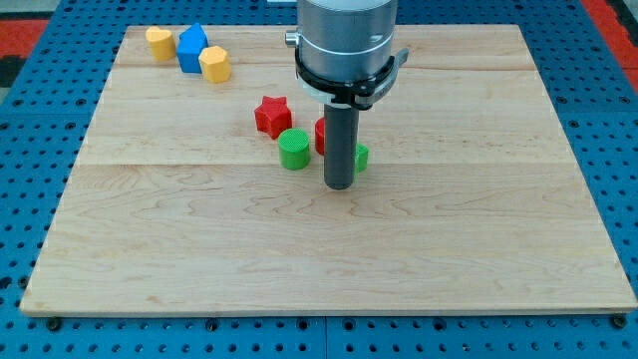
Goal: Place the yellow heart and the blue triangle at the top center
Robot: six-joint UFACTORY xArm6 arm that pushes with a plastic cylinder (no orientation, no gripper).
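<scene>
Nearest item: my tip (339, 185), the lower end of the dark rod, resting on the wooden board (329, 259) a little below the board's centre.
Tool state: I run a plain rod with nothing to open or close; it holds nothing, and I cannot tell if it touches the block behind it.
Green block, partly hidden: a green piece (361, 157) just to the view's right of the rod, mostly covered; shape not readable.
Red block, partly hidden: a red piece (320, 135) just behind the rod on the view's left; shape not readable.
Green cylinder (294, 149): just left of my tip, standing upright, apart from the rod.
Red star (271, 115): up and left of the green cylinder, close beside it.
Yellow heart (159, 43): top left corner of the board, well apart from my tip.
Blue block (192, 48): just right of the yellow heart; its exact shape I cannot make out.
Yellow hexagon (214, 63): touching or nearly touching the blue block's lower right side.
Surround: blue perforated table (40, 150) around the board.
</scene>
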